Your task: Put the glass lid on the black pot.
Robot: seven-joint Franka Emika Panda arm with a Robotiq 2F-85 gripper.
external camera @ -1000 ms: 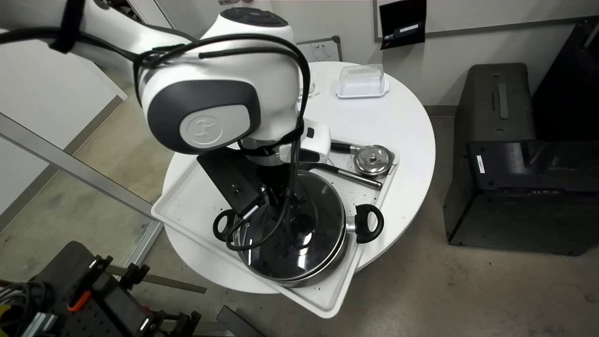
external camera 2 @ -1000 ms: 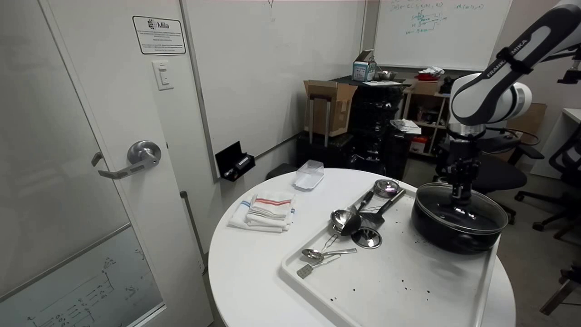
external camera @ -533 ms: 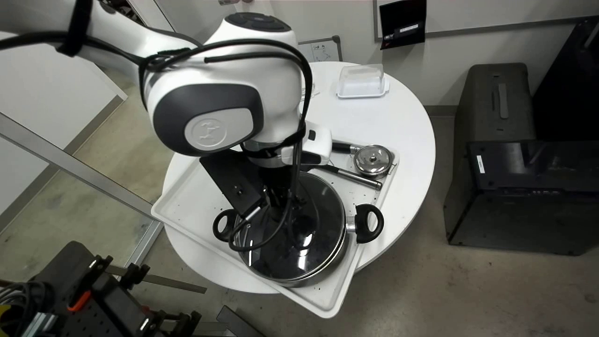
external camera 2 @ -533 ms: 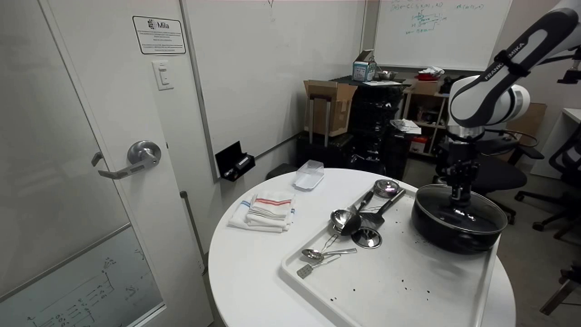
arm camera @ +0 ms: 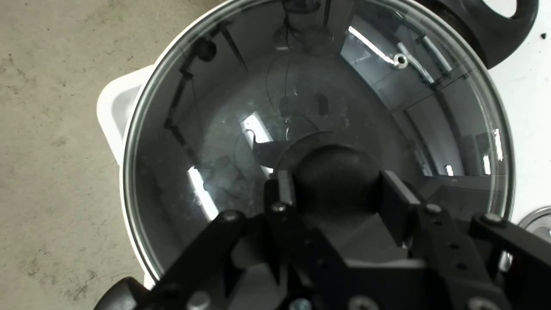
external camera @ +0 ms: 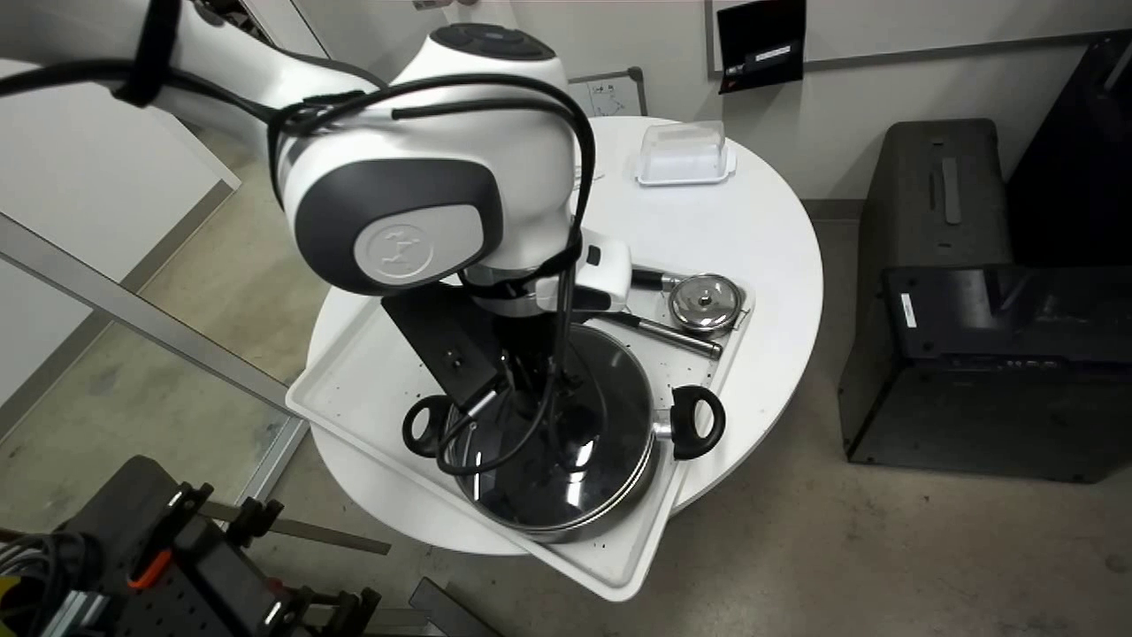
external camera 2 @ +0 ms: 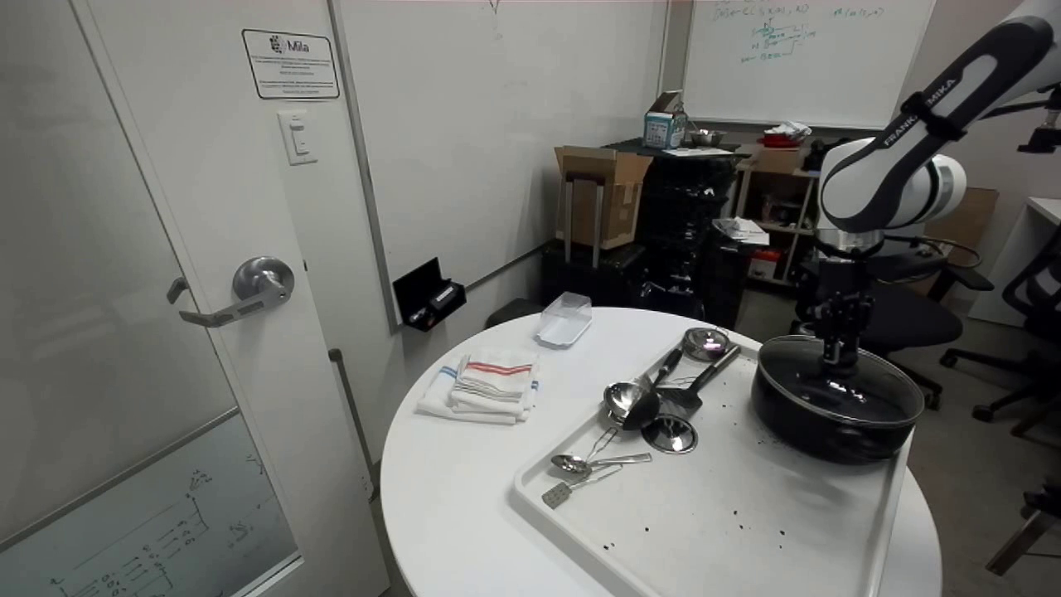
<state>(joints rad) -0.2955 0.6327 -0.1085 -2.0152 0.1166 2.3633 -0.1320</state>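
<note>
As wrist view alone makes plain, pincer [arm camera: 339, 187] clasping glass lid [arm camera: 318, 99] by knob [arm camera: 336, 172], black pot [external camera 2: 821, 433] beneath

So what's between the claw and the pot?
The lid: it covers the pot beneath the claw in both exterior views, and the wrist view shows its knob between the claw's fingers.

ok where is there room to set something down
On the tray, between black pot and small slotted spatula, bar dark specks; on the table, between folded towels and tray. Crowded: around the black spatula and under the hand.
</note>
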